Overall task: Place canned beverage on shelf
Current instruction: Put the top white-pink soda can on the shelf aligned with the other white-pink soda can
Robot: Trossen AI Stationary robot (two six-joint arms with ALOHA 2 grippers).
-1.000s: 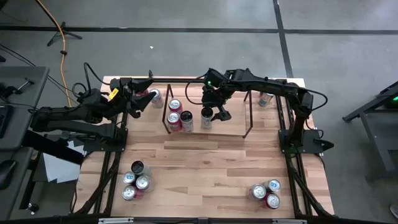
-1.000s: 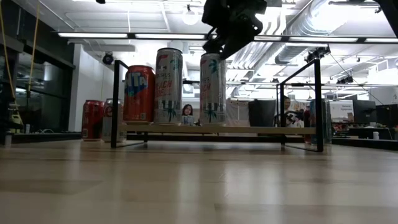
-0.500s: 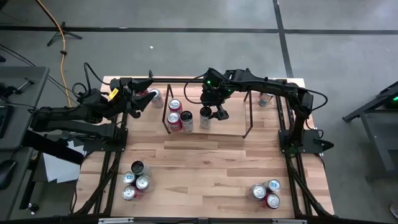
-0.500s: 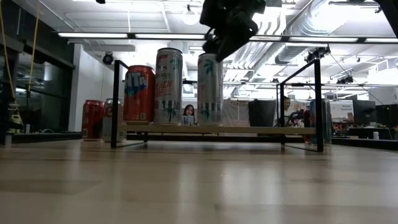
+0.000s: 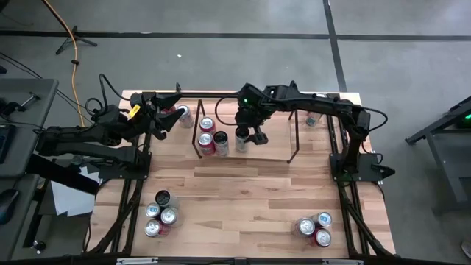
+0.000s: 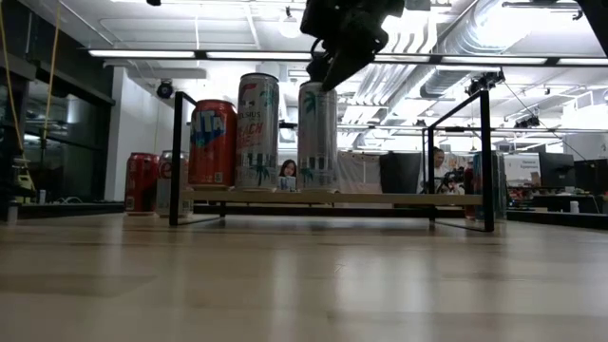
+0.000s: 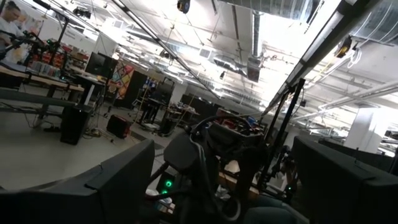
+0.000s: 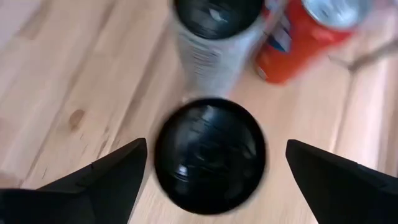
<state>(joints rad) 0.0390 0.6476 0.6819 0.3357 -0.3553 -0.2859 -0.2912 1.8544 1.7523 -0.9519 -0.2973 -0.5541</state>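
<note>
The shelf (image 5: 276, 143), a low black-rod rack with a wooden top (image 6: 380, 198), stands at the table's far middle. On its left part stand a red can (image 6: 213, 142), a tall white can (image 6: 257, 128) and a tall silver can with a black top (image 6: 317, 133) (image 5: 241, 135). My right gripper (image 8: 216, 155) (image 6: 328, 66) hangs open just over the silver can, a finger on either side of its top. My left gripper (image 5: 165, 114) waits open at the far left, pointing upward. My right gripper comes at the silver can from above, slanting down. In the low view one fingertip (image 6: 321, 74) meets the can's top rim (image 6: 318, 85). In the right wrist view one finger (image 8: 118, 174) lies close by the rim and the other (image 8: 323, 174) stands apart. The can stands upright on the shelf top.
Clusters of cans stand near the table's near left (image 5: 160, 213) and near right (image 5: 315, 227). Two cans stand at the far left (image 5: 184, 112) and one at the far right (image 5: 314, 116). The shelf's right half is bare. Black rails (image 5: 342, 199) edge the table.
My right gripper has rolled a little and shifted slightly toward the table's left, staying open. The silver can has slid a short way left along the shelf top, closer to the white can, and still stands upright.
</note>
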